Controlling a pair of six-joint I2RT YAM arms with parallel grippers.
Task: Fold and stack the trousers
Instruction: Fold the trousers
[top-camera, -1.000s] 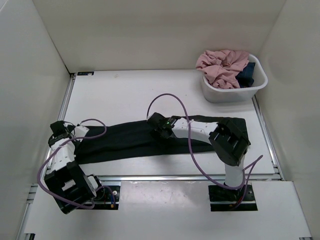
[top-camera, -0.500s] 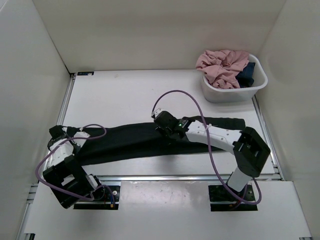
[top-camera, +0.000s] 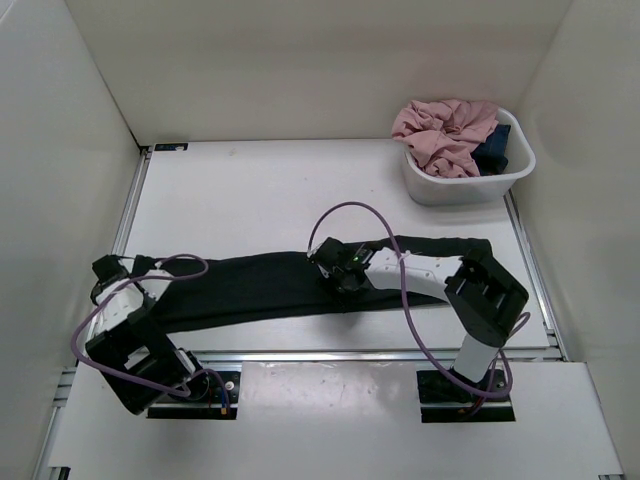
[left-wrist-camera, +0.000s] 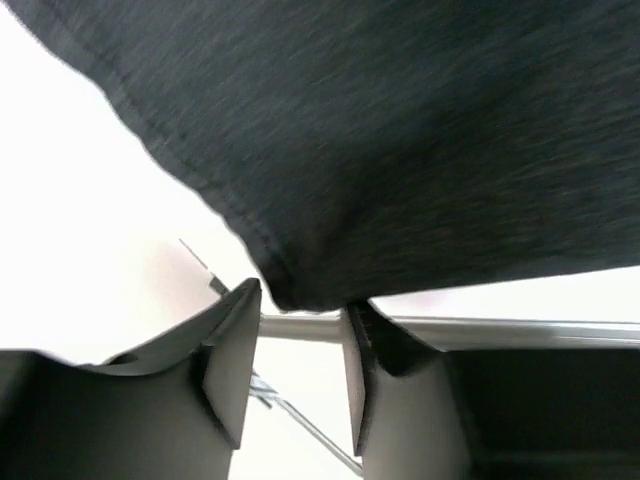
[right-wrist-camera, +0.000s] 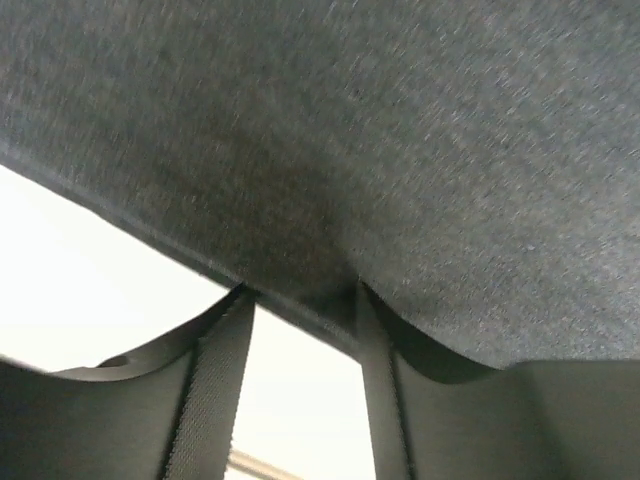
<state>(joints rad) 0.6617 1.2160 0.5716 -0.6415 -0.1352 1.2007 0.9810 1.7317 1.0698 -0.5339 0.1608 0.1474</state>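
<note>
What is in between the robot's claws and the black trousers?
Nothing that I can see. The left claw has a corner of the trousers between its fingers, and the right claw has the cloth's edge between its own. Both touch the fabric directly.

Arms (top-camera: 420, 268) white with black joints; purple cables (top-camera: 352, 206) looping; green wrist light (top-camera: 352, 262); dark grey pincer fingers (right-wrist-camera: 215, 400).
</note>
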